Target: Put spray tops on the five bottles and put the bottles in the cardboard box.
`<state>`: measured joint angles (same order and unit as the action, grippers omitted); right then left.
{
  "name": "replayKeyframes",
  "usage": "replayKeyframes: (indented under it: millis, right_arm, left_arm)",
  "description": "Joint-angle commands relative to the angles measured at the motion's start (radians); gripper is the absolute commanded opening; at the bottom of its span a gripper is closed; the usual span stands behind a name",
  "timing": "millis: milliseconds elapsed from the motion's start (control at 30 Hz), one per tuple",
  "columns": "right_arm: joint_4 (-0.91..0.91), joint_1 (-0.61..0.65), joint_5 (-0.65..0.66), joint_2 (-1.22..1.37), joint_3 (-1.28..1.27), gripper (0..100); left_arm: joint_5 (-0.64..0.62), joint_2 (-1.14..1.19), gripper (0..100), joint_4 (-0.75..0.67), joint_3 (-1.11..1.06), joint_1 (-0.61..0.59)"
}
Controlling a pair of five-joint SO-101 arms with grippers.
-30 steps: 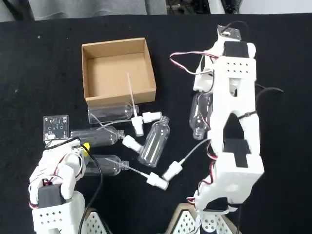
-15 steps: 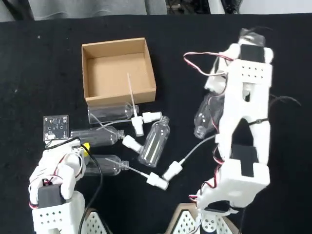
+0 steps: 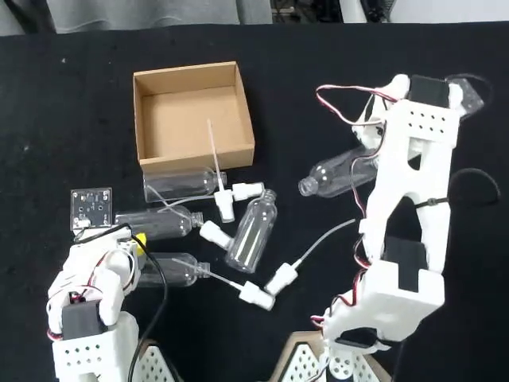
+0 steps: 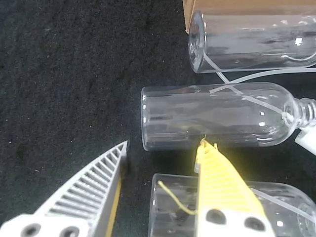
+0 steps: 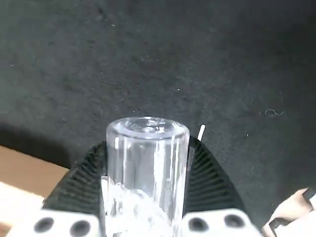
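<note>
Capless bottle (image 3: 338, 173) pinched by its body in right gripper (image 5: 147, 148), held roughly level, neck toward cardboard box (image 3: 191, 119), well apart from it | four other bottles (image 3: 253, 229) and loose spray tops (image 3: 256, 296) lying on black table (image 3: 79, 95) just before box | left gripper (image 4: 163, 148) spread above two bottle bases.

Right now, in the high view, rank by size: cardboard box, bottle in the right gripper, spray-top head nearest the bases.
1. cardboard box
2. held bottle, up nearer the camera, clearly second
3. spray-top head
</note>
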<state>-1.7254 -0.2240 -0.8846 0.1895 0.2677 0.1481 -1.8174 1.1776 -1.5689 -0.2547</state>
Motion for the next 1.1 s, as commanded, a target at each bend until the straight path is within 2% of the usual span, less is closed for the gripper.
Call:
replayKeyframes:
  millis: [0, 300, 633, 833, 1067]
  right_arm:
    - [0.038, -0.02, -0.044, -0.059, -0.024, 1.5]
    - [0.186, -0.02, -0.137, -0.059, -0.176, 1.5]
    - [0.213, -0.023, -0.301, -0.059, -0.243, 1.8]
    - [0.388, -0.08, -0.327, -0.059, -0.355, 1.8]
    - [0.532, -0.074, -0.318, -0.059, -0.458, 1.9]
  left_arm:
    - [-0.006, -0.008, 21, -0.026, 0.007, -0.008]
    - [-0.006, -0.008, 21, -0.026, 0.007, -0.01]
    - [-0.006, -0.008, 21, -0.026, 0.007, -0.01]
    - [-0.006, -0.008, 21, -0.026, 0.007, -0.01]
    - [-0.006, -0.008, 21, -0.026, 0.007, -0.012]
